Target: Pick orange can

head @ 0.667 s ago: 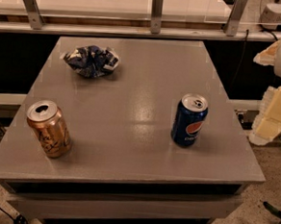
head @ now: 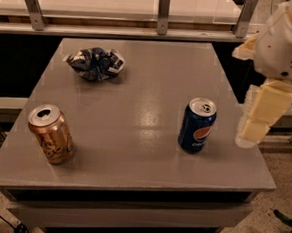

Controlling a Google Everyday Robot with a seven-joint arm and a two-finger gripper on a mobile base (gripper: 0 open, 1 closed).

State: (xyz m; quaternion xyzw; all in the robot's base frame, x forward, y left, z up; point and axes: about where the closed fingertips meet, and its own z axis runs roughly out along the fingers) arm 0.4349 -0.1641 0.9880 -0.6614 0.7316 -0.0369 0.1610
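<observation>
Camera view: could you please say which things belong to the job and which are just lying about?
Job: orange can, front left on the table; claw, off the table's right edge.
Lying about: blue Pepsi can; crumpled snack bag at the back.

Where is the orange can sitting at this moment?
In the camera view, the orange can stands near the front-left corner of the table, left of the blue can; the gripper hangs beyond the right edge.

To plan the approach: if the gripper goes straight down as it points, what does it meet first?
Likely the table near its right edge, not a can. The gripper hangs right of the blue can; depth is unclear.
</observation>
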